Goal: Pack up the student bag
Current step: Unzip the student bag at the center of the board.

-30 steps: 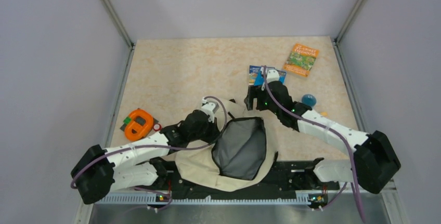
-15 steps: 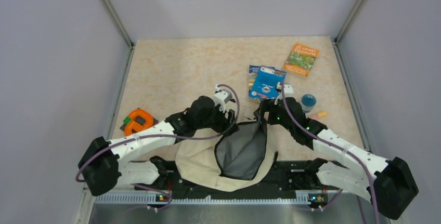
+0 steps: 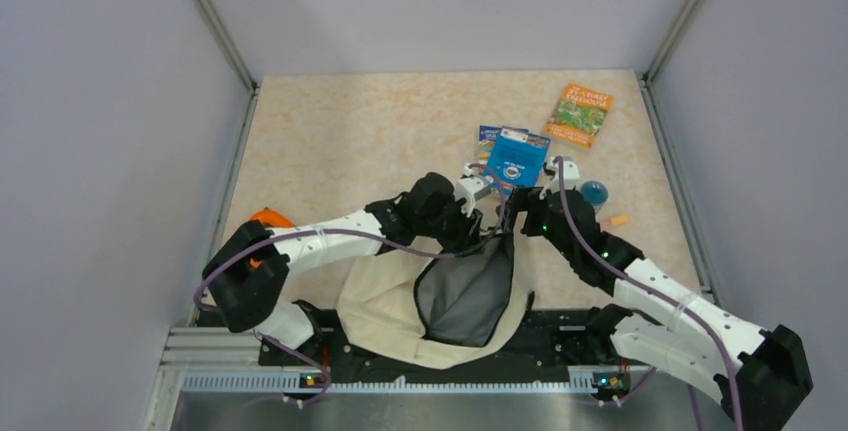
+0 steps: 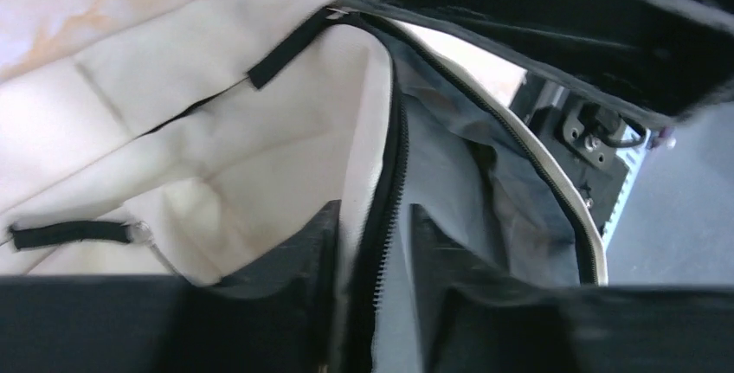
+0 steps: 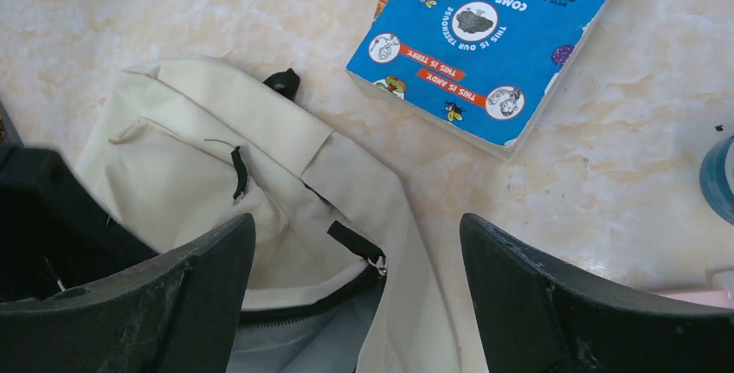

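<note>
The student bag point(image 3: 385, 296) is a cream backpack lying at the near middle of the table, its mouth open on grey lining point(image 3: 465, 291). My left gripper point(image 3: 487, 228) is at the bag's far rim. In the left wrist view the gripper point(image 4: 372, 217) is closing on the zipper edge point(image 4: 391, 157) of the bag. My right gripper point(image 3: 511, 215) hovers right beside it, open and empty. In the right wrist view the gripper point(image 5: 357, 234) is spread above the bag's top point(image 5: 199, 157) and a zipper pull point(image 5: 377, 262).
A blue book point(image 3: 515, 159) lies just beyond the grippers, also in the right wrist view point(image 5: 489, 40). A green-orange book point(image 3: 580, 114) lies far right. A blue cup point(image 3: 594, 193) and an orange stick point(image 3: 616, 221) lie right. An orange object point(image 3: 262, 218) shows behind my left arm.
My left arm has swung right along the bag's far rim to meet the right gripper. My right gripper has drawn back from the blue book to the bag's top.
</note>
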You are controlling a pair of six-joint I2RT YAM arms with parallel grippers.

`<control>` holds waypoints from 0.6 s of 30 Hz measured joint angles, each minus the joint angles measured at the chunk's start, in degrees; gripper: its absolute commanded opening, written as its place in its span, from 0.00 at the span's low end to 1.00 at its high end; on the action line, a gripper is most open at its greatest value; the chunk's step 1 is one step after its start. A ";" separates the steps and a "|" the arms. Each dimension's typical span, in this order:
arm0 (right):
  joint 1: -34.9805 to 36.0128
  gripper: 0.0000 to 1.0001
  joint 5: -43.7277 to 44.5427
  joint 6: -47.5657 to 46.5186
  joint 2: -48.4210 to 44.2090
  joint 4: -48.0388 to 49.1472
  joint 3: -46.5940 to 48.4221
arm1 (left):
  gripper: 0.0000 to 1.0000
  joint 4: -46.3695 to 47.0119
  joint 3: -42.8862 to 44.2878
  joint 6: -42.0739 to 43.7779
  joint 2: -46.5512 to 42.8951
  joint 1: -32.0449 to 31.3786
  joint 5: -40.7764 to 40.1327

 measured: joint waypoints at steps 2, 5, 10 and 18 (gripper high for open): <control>0.00 0.86 0.48 -0.26 0.00 -0.24 0.00 | 0.23 1.20 -0.59 -0.50 0.24 -1.64 0.48; 0.00 0.85 0.70 -0.50 0.35 -0.61 -0.13 | 0.17 2.89 -2.25 -0.55 0.24 -5.51 -0.15; 0.00 0.80 0.57 -0.44 3.37 -0.85 -1.53 | 0.03 4.57 -5.29 -1.62 1.92 -11.41 -5.44; 0.00 0.73 -2.08 -0.70 7.32 -1.29 -3.78 | 0.00 4.46 -5.62 -3.32 5.97 -15.67 -14.25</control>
